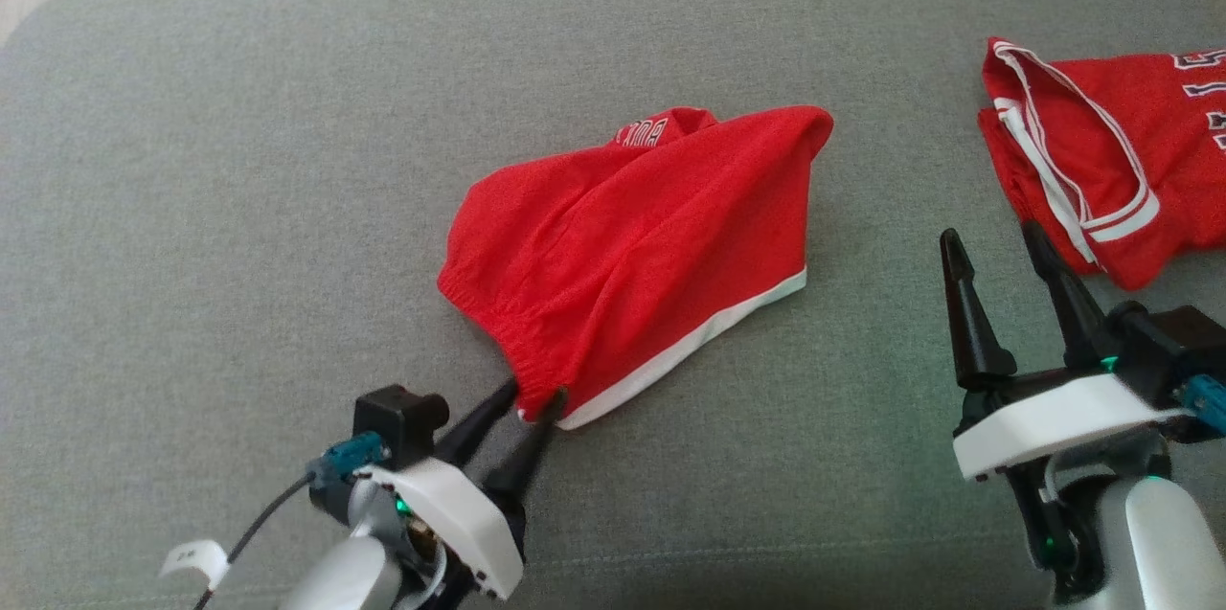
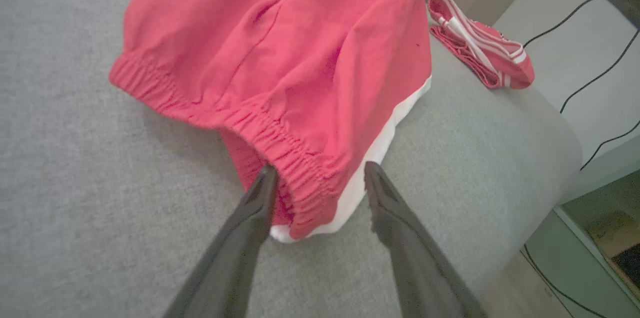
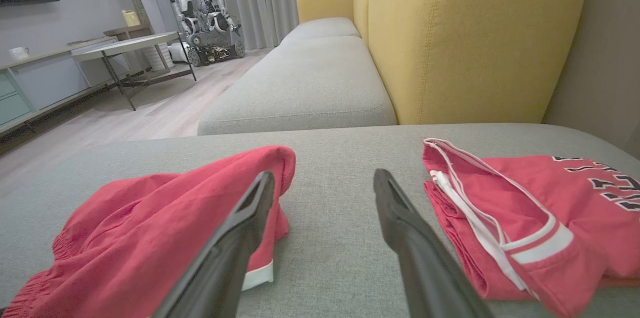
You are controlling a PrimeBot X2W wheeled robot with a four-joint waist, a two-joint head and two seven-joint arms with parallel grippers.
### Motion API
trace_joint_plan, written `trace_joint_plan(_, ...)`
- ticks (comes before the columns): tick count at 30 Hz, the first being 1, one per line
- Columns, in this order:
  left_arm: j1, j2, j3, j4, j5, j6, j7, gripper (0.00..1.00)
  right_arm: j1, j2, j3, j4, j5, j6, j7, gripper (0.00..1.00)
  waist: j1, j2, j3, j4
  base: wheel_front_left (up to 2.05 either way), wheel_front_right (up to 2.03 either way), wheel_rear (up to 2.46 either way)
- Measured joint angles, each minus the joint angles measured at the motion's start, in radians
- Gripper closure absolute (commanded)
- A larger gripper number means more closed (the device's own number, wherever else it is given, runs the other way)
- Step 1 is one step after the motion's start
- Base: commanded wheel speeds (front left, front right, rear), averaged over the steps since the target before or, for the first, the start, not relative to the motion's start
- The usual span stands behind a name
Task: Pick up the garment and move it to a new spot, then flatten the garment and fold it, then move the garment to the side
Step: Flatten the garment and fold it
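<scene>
- Two red garments lie on the grey fabric sofa cushion (image 1: 239, 160). I take the task's one to be the crumpled red shorts (image 1: 632, 237) with an elastic waistband and a white hem band, bunched near the cushion's middle. A red jersey (image 1: 1082, 141) with white trim lies well apart, toward the robot's right.
- The left gripper (image 1: 535, 391) is at the shorts' near corner. Its jaws are apart and straddle the spot where the gathered waistband meets the white band, and nothing is clamped yet.
- The right gripper (image 1: 989, 234) hovers over bare cushion between the two garments, jaws apart and empty.
- The step in hand looks like the first pick-up. To do it well, the left jaws should reach a little deeper over the waistband before closing, so they bite the thick elastic rather than the thin edge, which could slip out.
- Closing should catch both layers. With one layer alone, the shorts would likely fall open and trail.
- The lift should go straight up until the hem leaves the cushion, and the carry should keep away from the jersey so the two do not tangle.
</scene>
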Motion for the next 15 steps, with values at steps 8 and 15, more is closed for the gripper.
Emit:
trace_joint_plan(8,-0.046,0.007,0.046,-0.048,-0.037,-0.003,-0.072,1.00,0.000,0.004,-0.007,0.002,0.002,0.000,0.000,0.00,0.0000,0.0000,0.011,-0.002,0.00,0.00,0.00)
trace_joint_plan(15,-0.072,0.047,0.159,-0.059,-0.062,0.068,-0.091,1.00,0.000,0.009,-0.010,0.006,0.011,0.000,0.000,0.00,0.0000,0.0000,0.025,-0.005,0.00,0.00,0.00)
